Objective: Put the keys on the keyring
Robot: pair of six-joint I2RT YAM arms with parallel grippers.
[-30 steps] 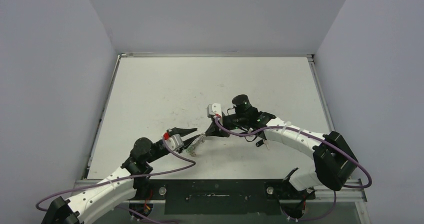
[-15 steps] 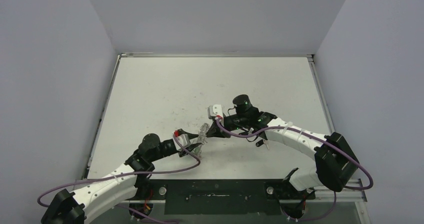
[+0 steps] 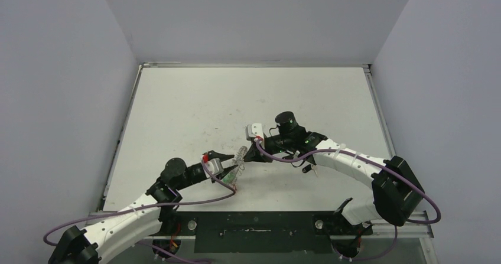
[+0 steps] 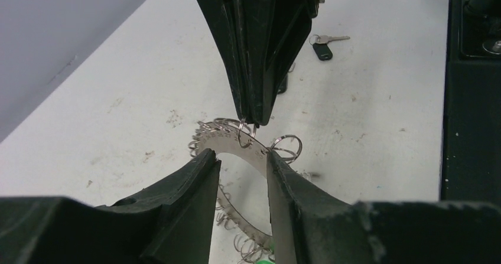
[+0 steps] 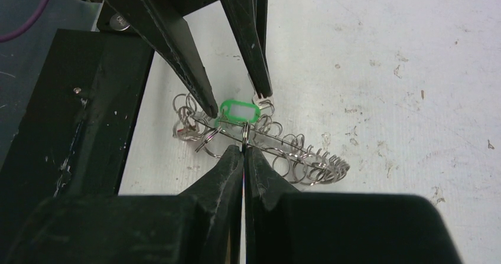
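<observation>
Keyring, a wide flat grey metal ring [image 5: 283, 146] fringed with small wire loops, sits between the two grippers, towards the near middle of the white, scuffed table [image 3: 236, 98]. Two white-and-black arms reach in from the near edge, the left arm [image 3: 130, 214] from the left and the right arm [image 3: 354, 163] curving in from the right, and their tips meet at the ring. The right gripper [image 5: 243, 153] is closed tight, pinching one wire loop on the ring's edge. The left gripper [image 4: 242, 163] has its jaws partway apart with the flat band across the gap, touching both fingers — whether it clamps the band I cannot tell. A small bright-green tag [image 5: 236, 110] hangs on the ring below the left fingertips. One tiny key [image 4: 322, 50] — black plastic head, short silver blade — lies flat on the table to the right of the ring, apart from it and close by the right arm.
</observation>
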